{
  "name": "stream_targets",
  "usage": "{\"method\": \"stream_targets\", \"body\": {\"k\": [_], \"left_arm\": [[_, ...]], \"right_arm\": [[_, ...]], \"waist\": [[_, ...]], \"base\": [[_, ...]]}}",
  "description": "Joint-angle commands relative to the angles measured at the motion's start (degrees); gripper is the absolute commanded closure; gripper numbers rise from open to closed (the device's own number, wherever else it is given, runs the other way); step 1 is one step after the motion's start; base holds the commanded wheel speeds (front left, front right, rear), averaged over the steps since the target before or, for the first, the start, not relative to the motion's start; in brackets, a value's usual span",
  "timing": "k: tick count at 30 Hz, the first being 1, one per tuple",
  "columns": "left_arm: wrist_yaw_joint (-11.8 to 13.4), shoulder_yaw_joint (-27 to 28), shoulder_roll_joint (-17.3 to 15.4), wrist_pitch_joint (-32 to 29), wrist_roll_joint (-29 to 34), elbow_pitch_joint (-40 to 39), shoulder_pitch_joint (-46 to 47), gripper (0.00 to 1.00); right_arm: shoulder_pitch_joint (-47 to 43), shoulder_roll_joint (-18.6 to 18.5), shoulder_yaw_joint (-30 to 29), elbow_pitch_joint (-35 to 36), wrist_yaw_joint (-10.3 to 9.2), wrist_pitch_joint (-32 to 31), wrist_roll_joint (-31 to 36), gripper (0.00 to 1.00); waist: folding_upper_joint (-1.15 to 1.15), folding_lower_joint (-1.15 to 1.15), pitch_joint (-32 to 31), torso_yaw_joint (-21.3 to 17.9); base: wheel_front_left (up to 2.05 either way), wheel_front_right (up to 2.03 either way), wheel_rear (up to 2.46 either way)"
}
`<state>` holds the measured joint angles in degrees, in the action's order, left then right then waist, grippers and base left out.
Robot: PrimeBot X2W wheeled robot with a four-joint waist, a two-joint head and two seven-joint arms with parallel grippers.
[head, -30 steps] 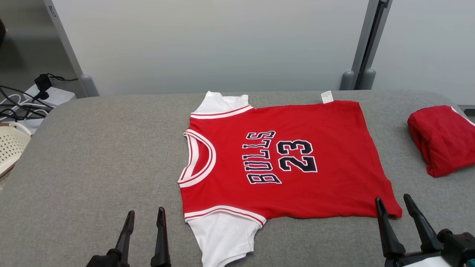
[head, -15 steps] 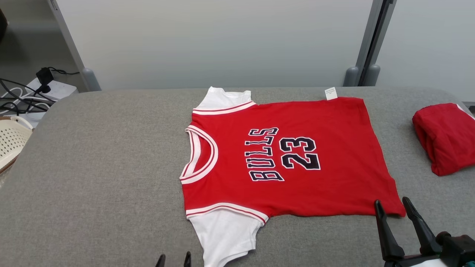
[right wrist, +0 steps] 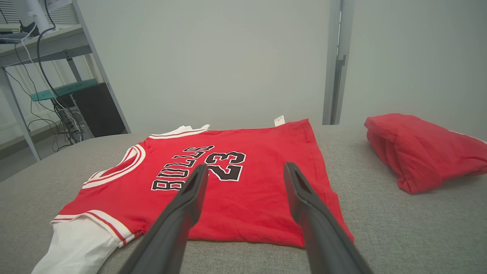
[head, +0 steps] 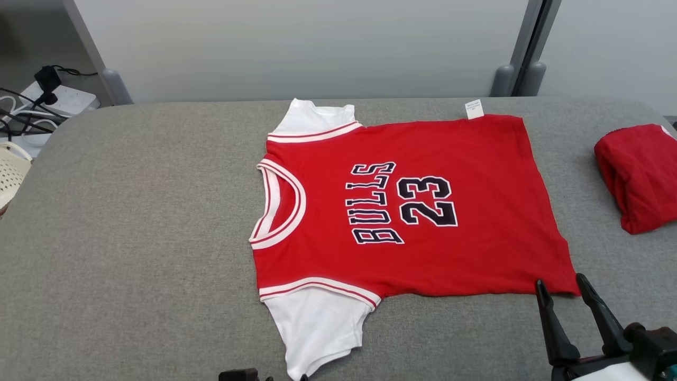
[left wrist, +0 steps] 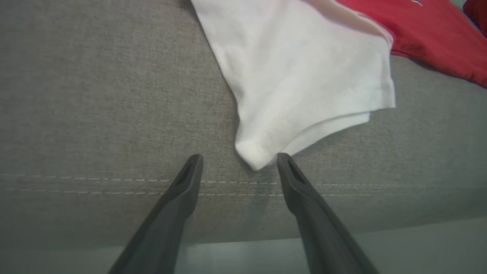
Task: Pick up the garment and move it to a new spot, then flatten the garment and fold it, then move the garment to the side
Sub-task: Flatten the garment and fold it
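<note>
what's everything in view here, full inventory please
red basketball jersey with white sleeves: one, red and white, spread flat mid-table
folded red cloth bundle: one, red, table's right edge
grey fabric-covered table: one, grey, under both
white power strip with black cables: one, white, floor far left
cream perforated plastic basket: one, cream, left of table
pale grey wall panels: several, pale grey, behind table
left claw: one, dark, open, at near sleeve's tip
right claw: one, dark, open, by jersey's near hem corner
</note>
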<state>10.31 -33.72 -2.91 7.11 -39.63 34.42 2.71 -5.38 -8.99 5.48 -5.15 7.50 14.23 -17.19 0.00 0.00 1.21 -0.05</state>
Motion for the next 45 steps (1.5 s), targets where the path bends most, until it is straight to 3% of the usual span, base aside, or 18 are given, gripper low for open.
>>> {"method": "stream_targets", "body": {"k": [1, 9, 10, 11, 12, 13, 15, 21, 29, 38, 45], "left_arm": [[0.9, 0.7, 0.0, 1.0, -1.1, 0.1, 3.7, 0.0], [2.6, -3.8, 0.0, 2.6, -5.0, 5.1, 7.6, 0.0], [2.6, -4.4, 0.0, 2.8, -5.4, 5.6, 8.0, 0.14], [2.4, -4.8, 0.0, 3.0, -5.9, 5.9, 8.3, 0.37], [2.1, -5.3, 0.0, 3.5, -6.2, 6.3, 8.7, 0.67], [2.1, -5.3, 0.0, 3.5, -6.2, 6.3, 8.7, 0.67], [1.5, -6.2, 0.0, 4.3, -6.9, 6.8, 9.5, 1.0], [0.0, -7.2, 0.0, 6.2, -7.6, 7.7, 11.0, 1.0], [0.5, -5.5, -3.9, 7.3, -6.1, 2.6, 10.6, 1.0], [3.4, -5.7, -7.1, 6.0, -4.7, -5.2, 10.3, 1.0], [5.9, -6.4, -8.4, 5.0, -3.6, -9.6, 9.5, 1.0]], "right_arm": [[2.3, -1.5, 1.1, 1.3, -0.01, 0.8, -0.2, 0.0], [3.1, -2.7, 1.5, 1.3, -0.01, 0.8, -0.4, 0.0], [3.2, -2.8, 1.5, 1.4, -0.01, 0.8, -0.5, 0.0], [3.3, -2.9, 1.5, 1.4, -0.01, 0.8, -0.5, 0.0], [3.3, -3.0, 1.4, 1.4, -0.01, 0.8, -0.5, 0.0], [3.3, -3.0, 1.4, 1.4, -0.01, 0.8, -0.5, 0.0], [3.4, -3.2, 1.2, 1.5, -0.01, 0.8, -0.5, 0.0], [3.5, -2.3, -0.9, -2.3, -0.01, 0.8, -3.5, 0.0], [11.4, -3.2, -2.3, -20.3, -0.01, 0.6, -11.6, 0.0], [20.8, -4.4, -2.2, -37.6, -0.01, -1.1, -17.7, 0.0], [22.9, -4.7, -1.9, -43.1, -0.01, -0.2, -21.6, 0.0]], "waist": [[0.0, 0.0, 0.6, -0.3], [0.0, 0.0, 1.6, -1.2], [0.0, 0.0, 1.7, -1.2], [0.0, 0.0, 1.7, -1.3], [0.0, 0.0, 1.8, -1.3], [0.0, 0.0, 1.8, -1.3], [0.0, 0.0, 2.0, -1.3], [0.0, 0.0, 2.7, -0.6], [0.0, 0.0, 4.9, 1.1], [0.0, 0.0, 6.3, 3.4], [0.0, 0.0, 7.0, 4.4]], "base": [[0.0, 0.0, 0.0], [0.0, 0.0, 0.0], [0.0, 0.0, 0.0], [0.0, 0.0, 0.0], [0.0, 0.0, 0.0], [0.0, 0.0, 0.0], [0.0, 0.0, 0.0], [0.0, 0.0, 0.0], [0.0, 0.0, 0.0], [0.0, 0.0, 0.0], [0.0, 0.0, 0.0]]}}
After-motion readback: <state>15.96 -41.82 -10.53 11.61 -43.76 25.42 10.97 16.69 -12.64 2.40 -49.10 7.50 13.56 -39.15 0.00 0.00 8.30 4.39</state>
